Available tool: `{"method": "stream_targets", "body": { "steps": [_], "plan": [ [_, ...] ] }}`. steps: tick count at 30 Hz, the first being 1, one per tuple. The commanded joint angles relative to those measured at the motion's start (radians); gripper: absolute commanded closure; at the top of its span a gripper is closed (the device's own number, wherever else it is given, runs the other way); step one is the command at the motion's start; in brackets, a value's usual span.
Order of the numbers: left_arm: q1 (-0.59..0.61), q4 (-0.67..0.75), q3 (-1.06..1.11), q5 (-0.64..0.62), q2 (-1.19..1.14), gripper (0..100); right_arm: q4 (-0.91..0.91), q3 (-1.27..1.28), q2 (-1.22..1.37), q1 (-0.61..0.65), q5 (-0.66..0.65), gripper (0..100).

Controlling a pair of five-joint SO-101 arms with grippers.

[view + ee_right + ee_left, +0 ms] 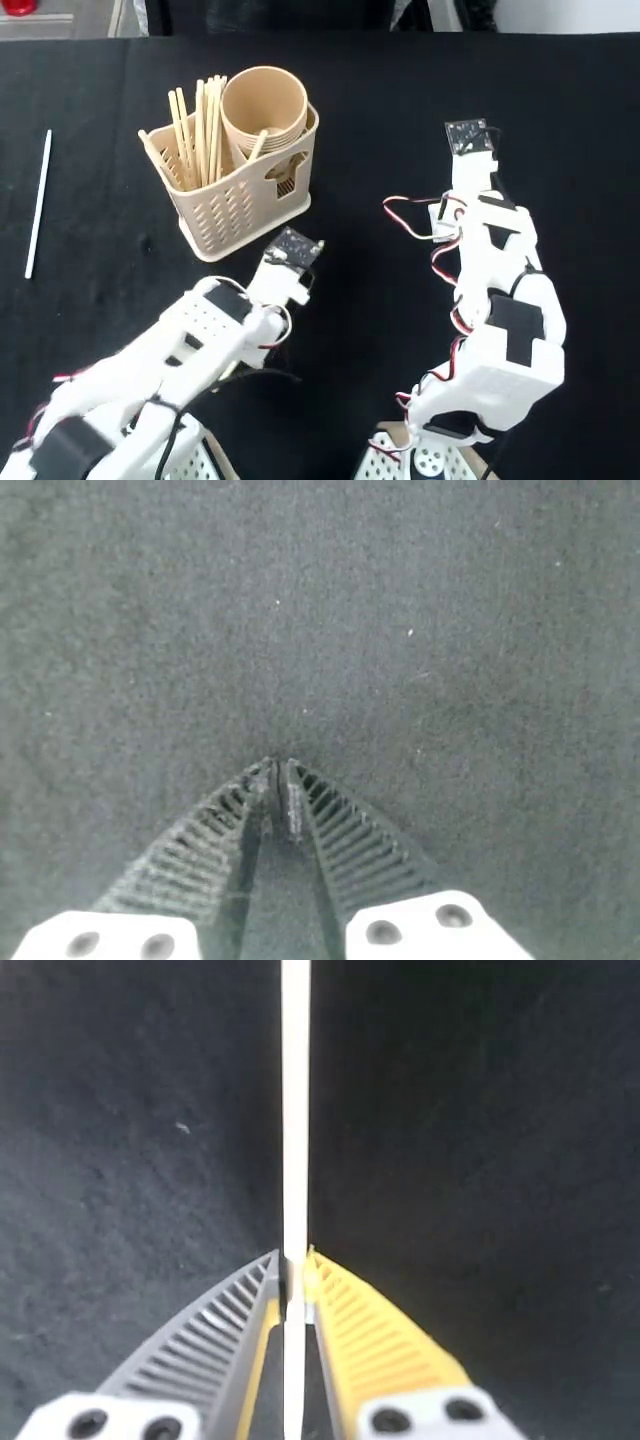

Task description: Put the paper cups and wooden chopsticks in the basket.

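Left hand pinches a chopstick (near the basket); right hand is closed, empty.

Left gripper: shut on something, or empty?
Shut on a pale stick: in the left wrist view the left gripper's fingertips pinch it from both sides, and it runs out beyond them.
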State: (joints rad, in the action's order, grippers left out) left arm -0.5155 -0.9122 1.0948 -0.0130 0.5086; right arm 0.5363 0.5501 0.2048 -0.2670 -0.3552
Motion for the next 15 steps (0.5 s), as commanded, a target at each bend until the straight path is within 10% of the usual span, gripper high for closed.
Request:
{"method": "stream_targets", "body": {
  "steps": [1,12,15],
  "plan": [
    [0.005,-0.017,-0.019,0.025,0.181,97,-0.011,-0.002,-0.059,-0.003,-0.011,98.5],
    [0.008,-0.181,-0.013,0.196,1.347,97,-0.011,-0.002,-0.059,-0.003,-0.011,98.5],
    [0.076,-0.087,-0.128,0.25,1.26,97,-0.011,-0.002,-0.059,-0.003,-0.011,98.5]
  ]
}}
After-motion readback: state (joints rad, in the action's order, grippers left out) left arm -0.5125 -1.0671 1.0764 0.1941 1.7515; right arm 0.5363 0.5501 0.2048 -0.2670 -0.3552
